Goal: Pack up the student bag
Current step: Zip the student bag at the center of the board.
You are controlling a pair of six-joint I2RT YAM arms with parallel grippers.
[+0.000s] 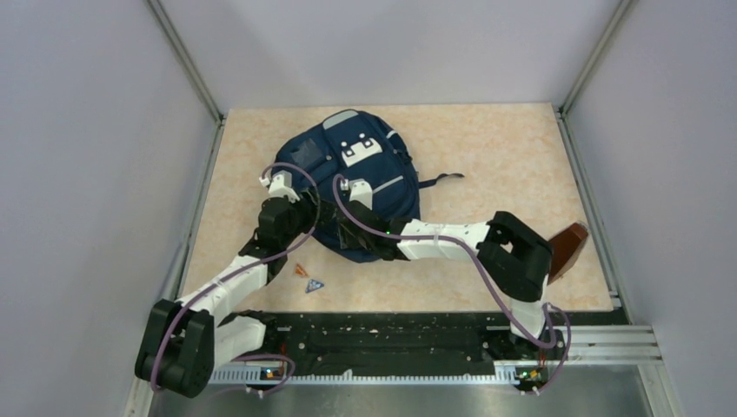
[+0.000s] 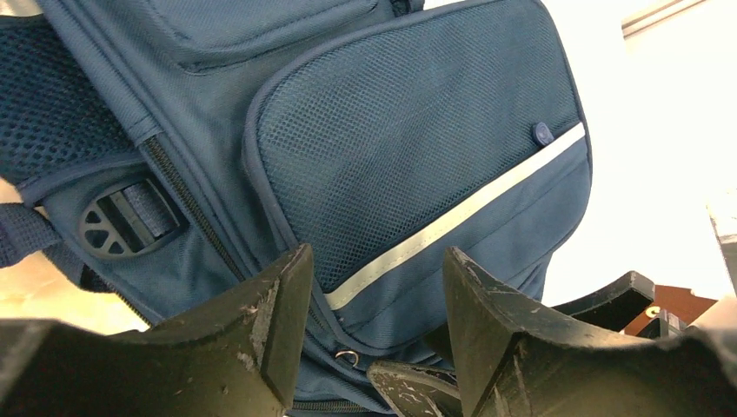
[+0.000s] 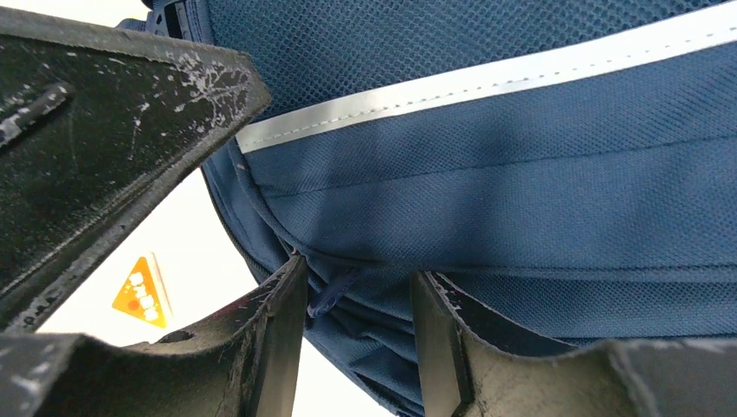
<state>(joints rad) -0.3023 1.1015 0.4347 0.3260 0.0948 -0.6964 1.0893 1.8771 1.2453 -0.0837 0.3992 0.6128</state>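
Up close, the left pincer (image 2: pixel 375 256) stands open over the student bag (image 1: pixel 352 169), which lies flat on the worktop (image 1: pixel 504 174). Beside it the right pincer (image 3: pixel 358 271) sits half open around the bag's bottom edge; I cannot tell if it pinches. The cloth looks soft and floppy, so grab a thick seam or a strap.

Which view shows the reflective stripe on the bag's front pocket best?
Left wrist: the reflective stripe runs nearly whole across the student bag, sharp and well lit. Right wrist shows only a close stretch, cut by the frame edge. Top external shows it as a thin, short line.
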